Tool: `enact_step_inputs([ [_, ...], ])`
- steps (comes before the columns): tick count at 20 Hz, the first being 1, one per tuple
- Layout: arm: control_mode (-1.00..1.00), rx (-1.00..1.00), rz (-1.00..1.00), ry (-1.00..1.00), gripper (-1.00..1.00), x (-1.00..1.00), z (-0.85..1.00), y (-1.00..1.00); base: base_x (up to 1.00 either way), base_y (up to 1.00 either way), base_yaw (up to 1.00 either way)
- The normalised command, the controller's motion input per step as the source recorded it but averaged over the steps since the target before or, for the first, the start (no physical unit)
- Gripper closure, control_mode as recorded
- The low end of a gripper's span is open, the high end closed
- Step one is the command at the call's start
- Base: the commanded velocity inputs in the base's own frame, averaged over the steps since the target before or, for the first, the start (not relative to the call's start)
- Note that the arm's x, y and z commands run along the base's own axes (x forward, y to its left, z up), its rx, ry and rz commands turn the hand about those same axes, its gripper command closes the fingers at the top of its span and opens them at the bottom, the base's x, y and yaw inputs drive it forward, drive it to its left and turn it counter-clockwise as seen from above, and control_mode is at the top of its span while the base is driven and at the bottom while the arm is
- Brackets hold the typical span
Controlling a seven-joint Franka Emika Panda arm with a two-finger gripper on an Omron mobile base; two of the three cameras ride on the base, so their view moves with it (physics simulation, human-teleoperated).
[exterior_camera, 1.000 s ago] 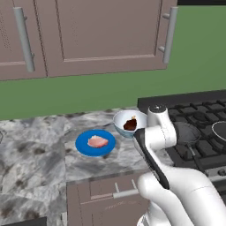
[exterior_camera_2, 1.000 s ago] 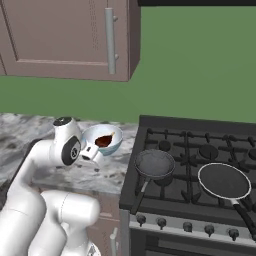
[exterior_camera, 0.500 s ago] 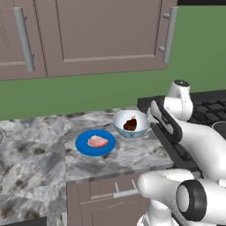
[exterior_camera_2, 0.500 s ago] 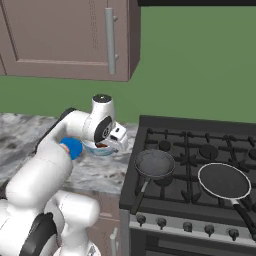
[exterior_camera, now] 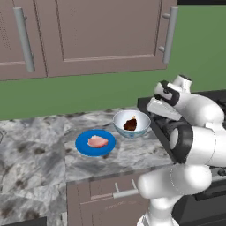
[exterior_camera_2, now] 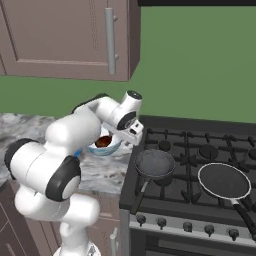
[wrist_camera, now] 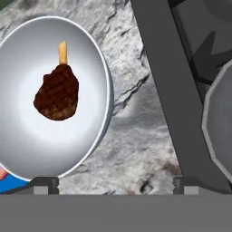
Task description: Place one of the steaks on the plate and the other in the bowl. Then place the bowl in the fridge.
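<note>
two steaks: one pale pink steak (exterior_camera: 97, 141) on the single blue plate (exterior_camera: 84, 148), one dark brown steak (wrist_camera: 56, 93) in the one bowl (wrist_camera: 93, 136). two black pans (exterior_camera_2: 154, 164) on one stove (exterior_camera_2: 200, 200). one gripper (wrist_camera: 115, 183).

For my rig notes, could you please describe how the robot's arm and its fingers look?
The arm is glossy white, built of rounded segments with dark bands at the joints. The fingers are small, dark and blocky. No cables are visible.
</note>
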Motion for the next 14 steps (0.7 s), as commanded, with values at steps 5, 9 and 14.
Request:
enact_step_inputs([
  [5, -1.00, 0.06, 0.00, 0.00, -1.00, 0.62, -0.05, 0.00, 0.00, 0.00, 0.00],
  [9, -1.00, 0.09, 0.03, 0.00, -1.00, 0.47, -0.31, 0.00, 0.00, 0.00, 0.00],
  [14, -1.00, 0.00, 0.01, 0.00, -1.00, 0.67, -0.31, 0.00, 0.00, 0.00, 0.00],
])
